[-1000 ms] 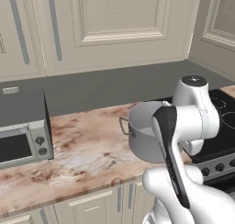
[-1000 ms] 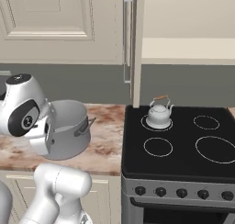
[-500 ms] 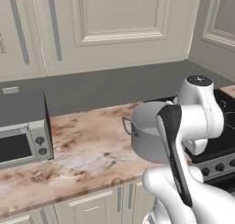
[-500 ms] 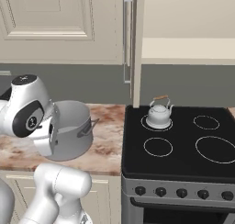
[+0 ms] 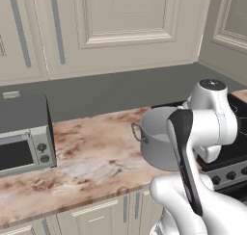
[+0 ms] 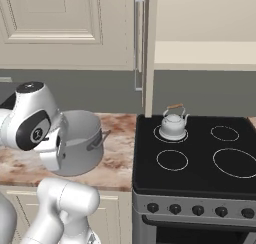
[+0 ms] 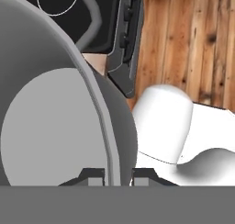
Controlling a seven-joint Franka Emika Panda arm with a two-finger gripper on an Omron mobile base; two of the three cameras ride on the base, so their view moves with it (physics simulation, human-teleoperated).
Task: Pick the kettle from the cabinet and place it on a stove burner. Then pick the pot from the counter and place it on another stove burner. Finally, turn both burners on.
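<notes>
Pot is the 1 wide grey cylinder at the right end of the counter, just beside the stove, and it looks tilted, its open mouth leaning toward the arm. In the left base view the same pot shows 1 small loop handle on its left side; in the right base view 1 loop handle sticks out on the side toward the stove. In the hand view the pot's rim runs up between the 2 dark fingertips, 1 inside the wall and 1 outside, so the gripper is clamped on the rim.

Kettle, also just 1, stands upright on the stove's back-left burner ring, with its brown-topped wire handle arched above the lid. 4 white burner rings are drawn on the black glass; the other 3 are bare. 5 dark knobs sit in a row along the stove's front panel.

1 grey toaster oven stands on the counter at the far left of the left base view, with 2 round dials on its right side. No brand, label or readable writing shows on any of these.

Cabinet recess with its flat beige shelf is above the stove.
</notes>
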